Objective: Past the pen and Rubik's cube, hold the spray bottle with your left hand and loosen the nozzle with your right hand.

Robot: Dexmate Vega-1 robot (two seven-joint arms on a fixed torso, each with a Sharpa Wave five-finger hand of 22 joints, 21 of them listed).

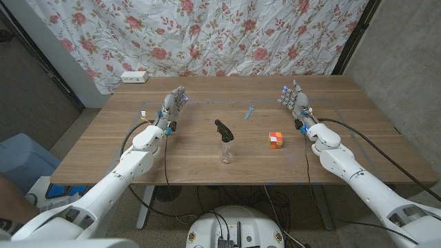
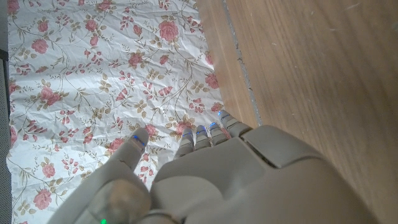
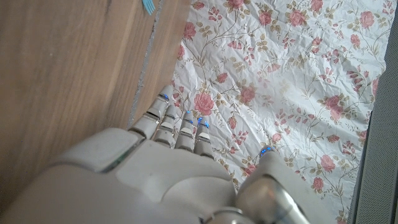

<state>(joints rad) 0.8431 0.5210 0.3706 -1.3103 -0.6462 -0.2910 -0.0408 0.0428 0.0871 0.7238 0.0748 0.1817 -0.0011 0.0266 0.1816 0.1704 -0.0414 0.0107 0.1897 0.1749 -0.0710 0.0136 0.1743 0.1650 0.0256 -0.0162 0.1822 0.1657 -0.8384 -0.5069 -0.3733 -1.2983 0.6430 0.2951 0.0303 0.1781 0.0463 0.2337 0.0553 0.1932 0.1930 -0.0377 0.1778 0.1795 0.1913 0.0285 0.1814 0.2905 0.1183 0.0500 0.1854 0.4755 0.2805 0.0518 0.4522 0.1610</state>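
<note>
- Clear-bodied spray bottle [image 1: 225, 143] with a black nozzle stands upright on the wooden desk [image 1: 186, 162], nearest the robot, about midway between the arms.
- Rubik's cube [image 1: 276, 140] sits to its right, apart.
- Blue pen [image 1: 249, 111] lies farther back.
- Left robot hand [image 1: 175, 105] and right robot hand [image 1: 295, 99] stand released, fingers apart, grasping nothing, well apart from the bottle.
- Floral cloth [image 1: 207, 34] hangs behind.

Two smooth white-shelled arms trail black cables and end in pale grey hands, left hand [image 1: 175, 102] and right hand [image 1: 293, 96], with blue-marked fingertips [image 2: 200, 130].
</note>
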